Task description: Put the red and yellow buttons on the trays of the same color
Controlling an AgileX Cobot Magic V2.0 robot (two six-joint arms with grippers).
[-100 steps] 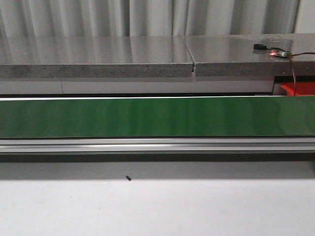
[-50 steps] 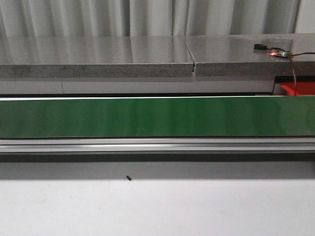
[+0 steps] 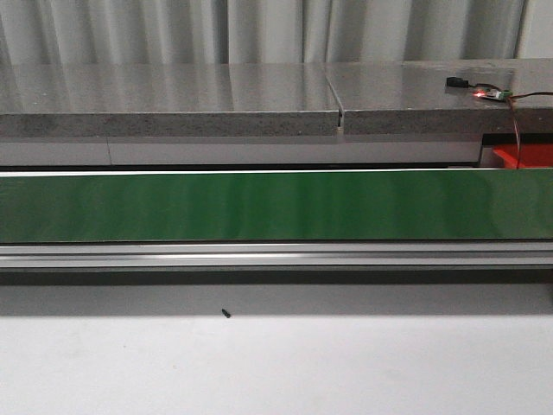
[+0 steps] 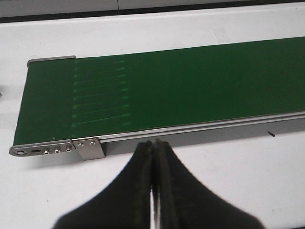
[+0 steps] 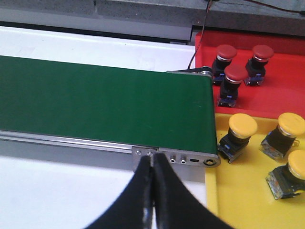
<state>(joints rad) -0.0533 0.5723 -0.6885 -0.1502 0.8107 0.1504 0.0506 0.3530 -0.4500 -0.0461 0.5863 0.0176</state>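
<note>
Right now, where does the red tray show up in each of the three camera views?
Front view: only a corner of the red tray shows at the right edge, behind the green conveyor belt.
Left wrist view: not in it.
Right wrist view: the red tray fills the upper right, holding three red buttons, past the belt's end.
Shared landmark: the green conveyor belt.

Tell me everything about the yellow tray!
The yellow tray looks like smooth, shiny plastic with a low raised rim. It lies flat at the end of the green belt, right beside the red tray. Three yellow buttons on dark bases rest in it, spread apart. Only part of it shows in the right wrist view.
</note>
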